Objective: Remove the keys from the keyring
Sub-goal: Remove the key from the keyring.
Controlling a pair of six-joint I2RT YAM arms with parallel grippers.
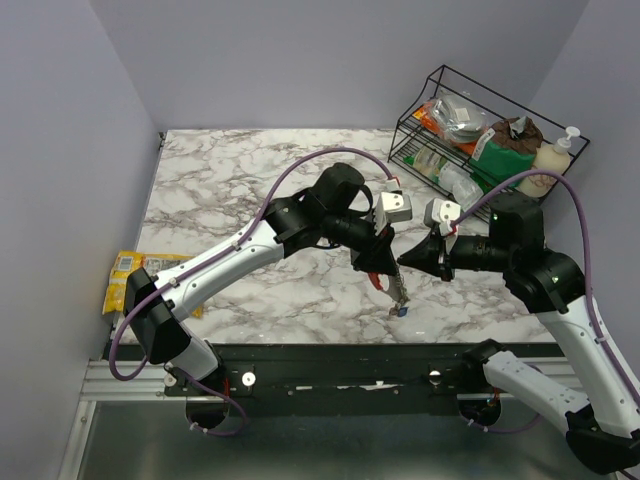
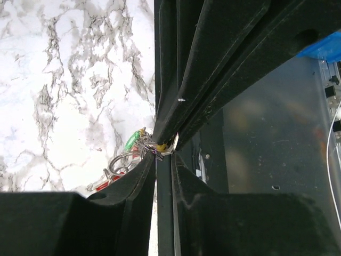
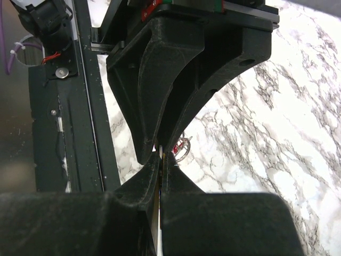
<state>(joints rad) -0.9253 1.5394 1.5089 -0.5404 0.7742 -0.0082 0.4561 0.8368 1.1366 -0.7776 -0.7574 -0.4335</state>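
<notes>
Left gripper (image 1: 387,268) and right gripper (image 1: 408,258) are set tip to tip well above the table, a little right of its centre. This is judged to keep the bunch hanging clear of the top, so one side can be anchored while the other is pulled.

- Marble table (image 1: 220,180): both arms are reached in from 6 o'clock.
- Wire rack (image 1: 437,75): at 1 o'clock, well apart from the work and not involved.
- Yellow snack packet (image 1: 130,277): at 9 o'clock on the table edge, not part of the task.
- Keyring (image 2: 102,184): a red piece is seen beside silver rings, low at 7 o'clock of the fingertips in the left wrist view. It is judged to be the ring's red part and it dangles below the grip.
- Keys (image 2: 132,141): the green tag is just beside the tips at 9 o'clock and a yellow tag (image 2: 160,146) is right at the tips. A blue tag (image 1: 401,311) hangs lowest, well above the table. All are judged not yet freed.
- Metal strip (image 3: 159,213): thin, pale and seen edge-on. Key blade or ring part cannot be told.

Left hand state: the jaws are narrow, not wide, and seem nipped on the yellow-tagged key.

Right hand state: the jaws are almost fully closed and the metal strip is pinched between them. A steady anchor is judged to be needed from this hand.
</notes>
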